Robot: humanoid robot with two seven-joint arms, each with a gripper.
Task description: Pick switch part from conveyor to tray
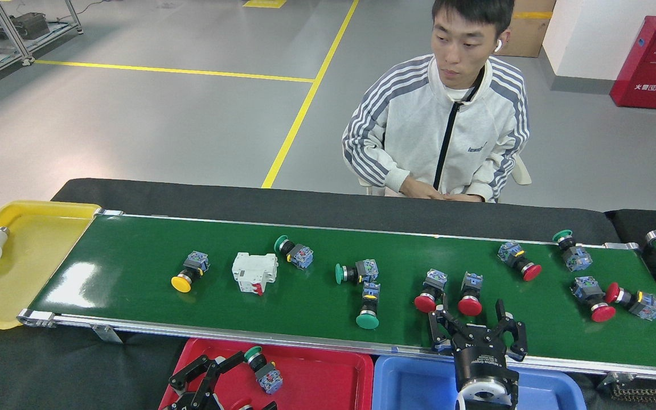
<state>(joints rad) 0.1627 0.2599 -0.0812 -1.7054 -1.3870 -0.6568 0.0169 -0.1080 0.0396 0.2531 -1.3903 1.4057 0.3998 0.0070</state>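
Hovering over the shallow red plastic tray (328,381), the left gripper (214,370) stands spread wide, holding nothing. A green-capped switch part with a blue base (262,370) lies in that tray beside its fingers, cap pointing far-left, long axis diagonal. Spread open too, the right gripper (479,327) sits above the glossy dark-green conveyor (134,273), near two red-capped switches (447,293).
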